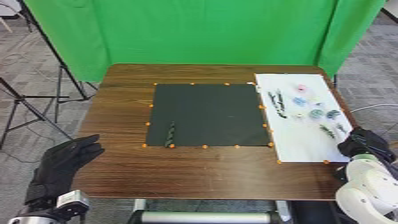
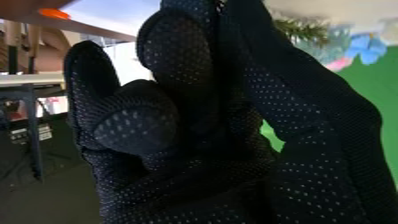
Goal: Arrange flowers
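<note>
Across the tabletop (image 1: 200, 175), one sprig (image 1: 171, 134) lies on the mat (image 1: 213, 112), flowers (image 1: 316, 114) on the sheet (image 1: 302, 149), so I judge placing barely begun; my right robot hand (image 1: 362, 142), whose grip I cannot tell, must bring a green sprig over next.

Tbl (image 1: 115, 175): brn wood, rounded far corners. Blk mat (image 1: 204, 115) flat, approx. ctr; orange markers (image 1: 204, 146) along its edges. Dk grn sprig (image 1: 171, 136) on mat, nr L part of near edge, lengthwise twd far side. White sheet (image 1: 293, 147) flat, R of mat, orange markers at near edge too. On sheet: dk/white strips (image 1: 279, 105) on L side; pink flower (image 1: 302, 88) nr far end; blue flower (image 1: 299, 101) next; grn rosettes (image 1: 316, 114) mid-sheet; grn sprigs (image 1: 327, 131) nearer, R side.
</note>
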You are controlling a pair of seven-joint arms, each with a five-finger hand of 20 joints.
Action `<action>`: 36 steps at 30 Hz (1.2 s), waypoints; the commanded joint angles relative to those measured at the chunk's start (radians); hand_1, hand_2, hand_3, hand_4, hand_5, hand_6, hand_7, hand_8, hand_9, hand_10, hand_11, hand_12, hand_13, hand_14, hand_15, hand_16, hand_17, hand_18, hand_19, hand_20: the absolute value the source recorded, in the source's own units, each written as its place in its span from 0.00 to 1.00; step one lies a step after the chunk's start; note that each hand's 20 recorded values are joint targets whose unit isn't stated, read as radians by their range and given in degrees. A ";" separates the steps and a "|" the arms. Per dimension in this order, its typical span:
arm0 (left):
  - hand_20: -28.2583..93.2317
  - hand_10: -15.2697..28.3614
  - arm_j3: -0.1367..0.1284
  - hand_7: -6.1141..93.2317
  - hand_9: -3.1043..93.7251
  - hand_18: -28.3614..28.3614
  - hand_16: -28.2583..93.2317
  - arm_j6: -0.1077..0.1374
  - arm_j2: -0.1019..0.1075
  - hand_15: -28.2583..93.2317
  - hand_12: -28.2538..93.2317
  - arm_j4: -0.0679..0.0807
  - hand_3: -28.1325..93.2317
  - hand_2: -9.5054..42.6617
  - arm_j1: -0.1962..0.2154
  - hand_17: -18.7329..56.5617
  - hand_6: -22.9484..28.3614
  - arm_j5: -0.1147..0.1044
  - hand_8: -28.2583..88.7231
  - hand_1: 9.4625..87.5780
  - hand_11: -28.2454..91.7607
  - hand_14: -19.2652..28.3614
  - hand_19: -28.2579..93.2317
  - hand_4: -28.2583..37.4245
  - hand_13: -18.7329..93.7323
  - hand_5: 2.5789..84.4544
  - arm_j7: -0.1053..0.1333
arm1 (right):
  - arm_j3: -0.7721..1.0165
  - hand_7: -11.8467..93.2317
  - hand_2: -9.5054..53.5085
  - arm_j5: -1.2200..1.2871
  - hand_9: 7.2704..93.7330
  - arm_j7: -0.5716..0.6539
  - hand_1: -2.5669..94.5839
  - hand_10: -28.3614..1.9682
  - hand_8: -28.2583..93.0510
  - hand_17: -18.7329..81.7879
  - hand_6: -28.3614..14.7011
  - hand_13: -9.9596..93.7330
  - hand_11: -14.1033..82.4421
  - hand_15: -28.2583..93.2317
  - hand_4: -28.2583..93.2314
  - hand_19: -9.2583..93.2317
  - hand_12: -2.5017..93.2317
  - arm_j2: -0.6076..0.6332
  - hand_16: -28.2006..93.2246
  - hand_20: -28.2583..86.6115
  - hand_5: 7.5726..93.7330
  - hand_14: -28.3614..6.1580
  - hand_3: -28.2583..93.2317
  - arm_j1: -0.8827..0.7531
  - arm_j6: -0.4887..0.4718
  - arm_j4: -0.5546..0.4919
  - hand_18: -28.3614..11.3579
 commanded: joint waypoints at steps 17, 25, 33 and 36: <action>0.37 0.89 -0.028 0.24 0.47 0.87 0.12 0.016 0.029 0.75 0.32 -0.006 0.89 0.31 0.039 0.12 0.76 -0.024 0.16 0.23 0.59 0.99 0.71 0.12 0.42 0.59 0.037 | -0.260 0.36 0.00 -0.015 0.92 -0.094 0.58 0.53 0.38 0.62 0.56 0.91 0.62 0.81 0.00 1.00 0.33 0.018 0.45 0.24 0.90 0.62 0.86 0.283 0.057 -0.145 0.17; 0.37 0.89 -0.026 0.24 0.47 0.87 0.12 0.002 0.028 0.75 0.32 -0.003 0.89 0.31 0.022 0.12 0.76 -0.011 0.16 0.23 0.59 0.99 0.71 0.12 0.42 0.59 0.008 | -0.544 0.36 0.00 -0.028 0.93 -0.120 0.58 0.52 0.39 0.62 0.55 0.92 0.62 0.81 0.00 1.00 0.33 -0.104 0.45 0.25 0.91 0.62 0.86 0.514 -0.011 -0.089 0.16; 0.37 0.89 -0.025 0.24 0.47 0.87 0.12 -0.012 0.018 0.75 0.32 -0.001 0.89 0.31 0.006 0.12 0.76 -0.001 0.16 0.23 0.59 0.99 0.71 0.13 0.42 0.59 -0.019 | -0.733 0.35 0.00 -0.064 0.93 -0.133 0.58 0.52 0.40 0.62 0.56 0.92 0.63 0.82 0.01 1.00 0.32 -0.279 0.45 0.26 0.91 0.62 0.87 0.626 -0.089 0.018 0.16; 0.37 0.89 -0.020 0.24 0.47 0.87 0.12 -0.022 0.014 0.75 0.32 0.003 0.89 0.31 -0.016 0.12 0.76 0.008 0.16 0.23 0.59 0.99 0.71 0.12 0.42 0.59 -0.036 | -0.778 0.35 0.00 -0.079 0.93 -0.140 0.58 0.51 0.40 0.62 0.56 0.92 0.63 0.82 0.01 1.00 0.32 -0.337 0.45 0.26 0.92 0.62 0.86 0.641 -0.131 0.055 0.15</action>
